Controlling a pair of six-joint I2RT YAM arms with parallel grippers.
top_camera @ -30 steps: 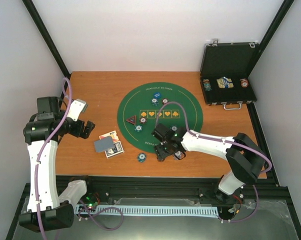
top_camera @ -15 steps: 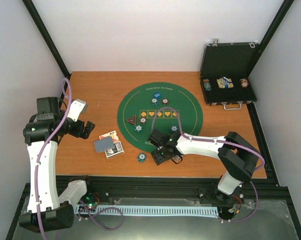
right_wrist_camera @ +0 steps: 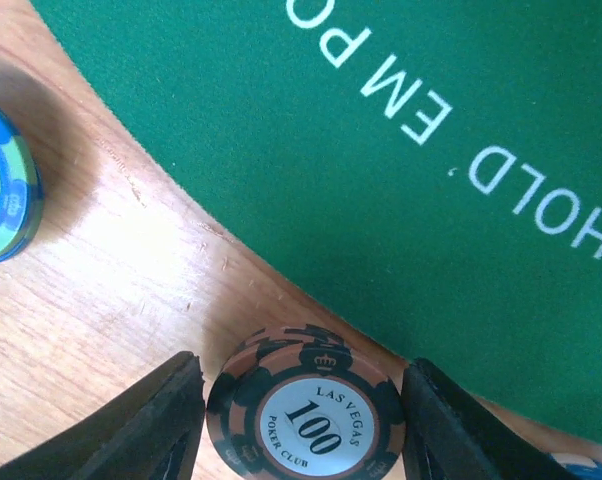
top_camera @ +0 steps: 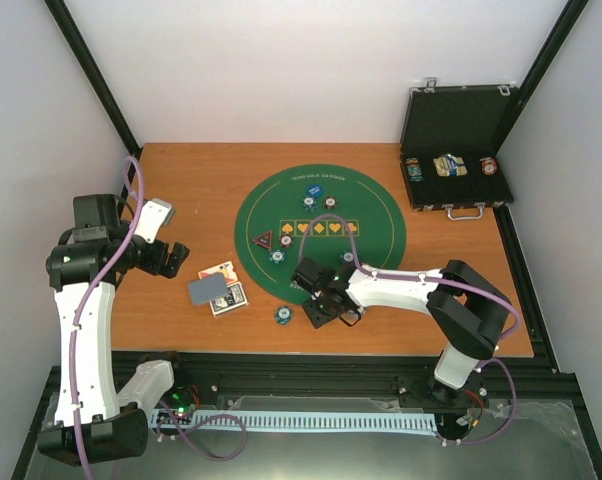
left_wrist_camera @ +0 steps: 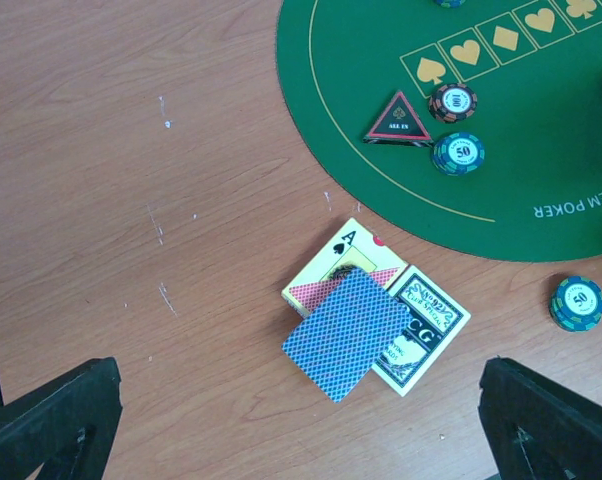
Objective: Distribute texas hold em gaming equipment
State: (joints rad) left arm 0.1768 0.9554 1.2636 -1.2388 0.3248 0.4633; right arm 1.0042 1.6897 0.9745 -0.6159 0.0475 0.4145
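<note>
My right gripper point(top_camera: 329, 310) is low over the wood at the near edge of the round green poker mat point(top_camera: 371, 215). Its fingers sit on both sides of a brown-and-black "100" poker chip point(right_wrist_camera: 306, 410), which looks like the top of a small stack. A blue-green chip point(right_wrist_camera: 1, 195) lies to its left; it also shows in the top view point(top_camera: 282, 315). My left gripper point(top_camera: 171, 255) is open and empty above the blue-backed cards point(left_wrist_camera: 346, 335), which lie on a card box. The black-and-red triangle marker point(left_wrist_camera: 399, 120) and two chips point(left_wrist_camera: 458, 153) sit on the mat.
The open black case point(top_camera: 456, 130) stands at the back right with more chips and cards inside. More chips lie around the card row in the middle of the mat. Black frame rails run along the table's sides and near edge.
My right gripper has moved left and slightly nearer, from over the mat's near rim to the wood beside the blue-green chip. The left arm has not moved.
</note>
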